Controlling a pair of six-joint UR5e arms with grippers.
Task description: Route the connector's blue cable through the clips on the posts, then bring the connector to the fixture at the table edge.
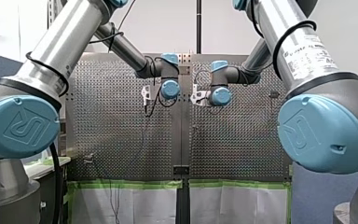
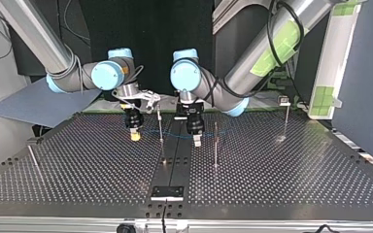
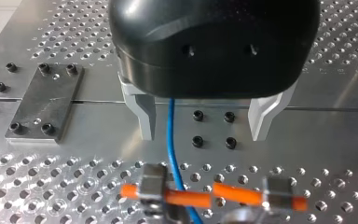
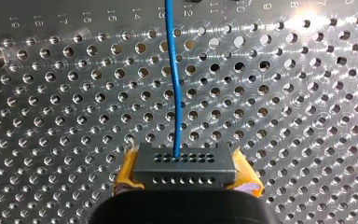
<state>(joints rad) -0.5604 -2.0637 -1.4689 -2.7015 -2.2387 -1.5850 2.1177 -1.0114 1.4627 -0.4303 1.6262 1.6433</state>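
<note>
In the right wrist view my right gripper [image 4: 185, 179] is shut on the black connector [image 4: 184, 167], with its yellow pads [image 4: 125, 173] on both ends. The blue cable [image 4: 174, 93] leaves the connector's face and runs away over the perforated table. In the left wrist view my left gripper [image 3: 203, 135] is open, and the blue cable [image 3: 171, 135] passes between its metal fingers [image 3: 145, 116] without touching them. Ahead of it sits an orange clip [image 3: 186, 197] on metal posts. In the top view my right gripper [image 2: 134, 132] hangs left of a thin post [image 2: 160, 124], my left gripper [image 2: 195, 137] right of it.
More thin posts stand at the top view's middle [image 2: 216, 145], far right [image 2: 286, 119] and left [image 2: 33, 158]. A dark fixture plate [image 2: 167, 192] sits at the table's near edge in the top view. A bolted metal plate [image 3: 44, 105] lies beside my left gripper.
</note>
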